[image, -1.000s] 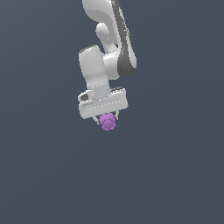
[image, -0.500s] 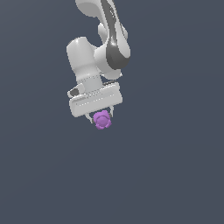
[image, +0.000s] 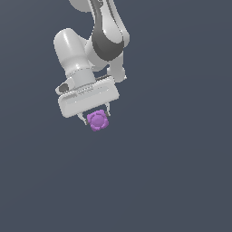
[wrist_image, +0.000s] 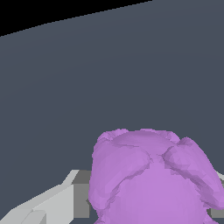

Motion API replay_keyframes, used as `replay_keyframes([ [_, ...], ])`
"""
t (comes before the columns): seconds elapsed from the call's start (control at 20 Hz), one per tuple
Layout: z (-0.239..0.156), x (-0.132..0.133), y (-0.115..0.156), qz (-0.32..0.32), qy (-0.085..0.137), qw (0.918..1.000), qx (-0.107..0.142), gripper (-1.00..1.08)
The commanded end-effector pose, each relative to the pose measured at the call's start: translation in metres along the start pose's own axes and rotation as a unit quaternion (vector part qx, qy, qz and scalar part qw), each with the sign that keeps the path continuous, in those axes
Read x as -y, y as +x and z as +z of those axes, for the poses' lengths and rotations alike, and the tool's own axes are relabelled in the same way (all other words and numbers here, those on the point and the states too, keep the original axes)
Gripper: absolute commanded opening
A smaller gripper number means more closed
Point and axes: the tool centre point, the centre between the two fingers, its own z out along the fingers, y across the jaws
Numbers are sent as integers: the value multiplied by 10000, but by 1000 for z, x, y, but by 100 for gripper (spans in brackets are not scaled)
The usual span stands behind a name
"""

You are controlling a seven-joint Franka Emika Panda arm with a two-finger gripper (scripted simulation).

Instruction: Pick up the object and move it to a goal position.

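Currently the pincer (image: 96, 118) is clamped on the purple object (image: 98, 120), pinched between its fingertips to carry it clear of the bench (image: 181, 181).

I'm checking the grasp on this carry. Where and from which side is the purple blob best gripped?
Across its rounded middle, from above, as the gripper has it now: the purple blob is narrower than the hand, and its knobs give the fingers purchase.

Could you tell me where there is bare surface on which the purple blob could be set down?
The grey surface is bare on every side of the arm in the exterior view, below it and toward both edges. The only crowded spot is at the gripper itself, whose fingers are shut on the purple blob.
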Motion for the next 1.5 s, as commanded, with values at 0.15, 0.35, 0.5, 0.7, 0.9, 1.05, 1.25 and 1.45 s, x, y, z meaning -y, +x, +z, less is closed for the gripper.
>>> replay_keyframes([
  [0.15, -23, -14, 24, -174, 184, 9987, -431, -100],
  [0.35, -44, -26, 43, -327, 348, 9956, -809, -100],
  [0.5, -63, -36, 59, -457, 488, 9914, -1127, -100],
  [0.7, -90, -52, 78, -636, 685, 9833, -1564, -100],
  [0.9, -117, -67, 96, -818, 894, 9722, -2004, -100],
  [1.05, -138, -80, 108, -950, 1054, 9622, -2324, -100],
  [1.25, -162, -94, 120, -1102, 1252, 9485, -2693, -100],
  [1.45, -179, -105, 129, -1209, 1402, 9373, -2953, -100],
])
